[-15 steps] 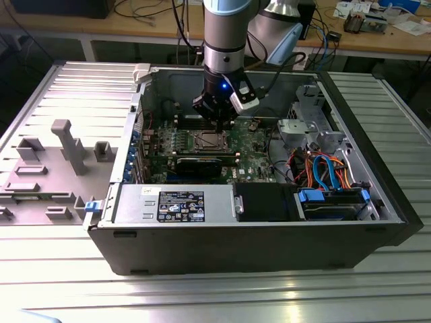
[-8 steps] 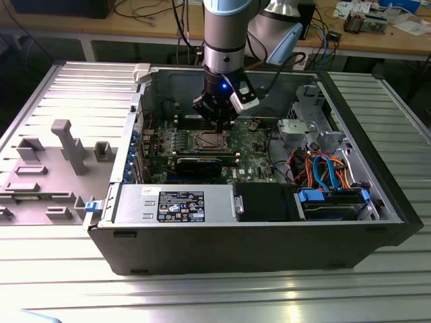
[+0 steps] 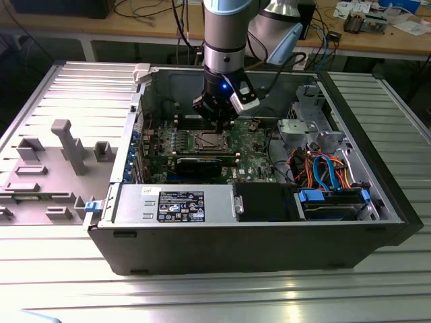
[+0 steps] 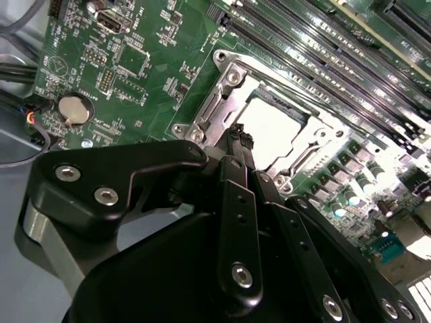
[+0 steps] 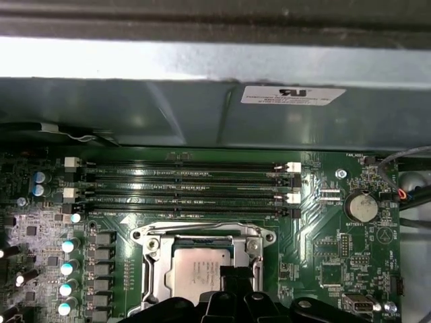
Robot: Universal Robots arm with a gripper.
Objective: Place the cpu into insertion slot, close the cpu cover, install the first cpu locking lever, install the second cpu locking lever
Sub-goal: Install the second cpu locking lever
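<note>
- Cpu (image 5: 199, 274) sits in the insertion slot (image 5: 156, 272) on the green motherboard (image 5: 323, 249), its pale metal top showing through the cpu cover (image 4: 222, 111) that lies flat around it.
- My gripper (image 4: 241, 143) hovers just above the chip's edge, fingertips (image 4: 235, 138) drawn together with nothing between them.
- In the exterior view my gripper (image 3: 219, 120) reaches down into the open computer case (image 3: 236, 232).

Labels are there — little print legible.
</note>
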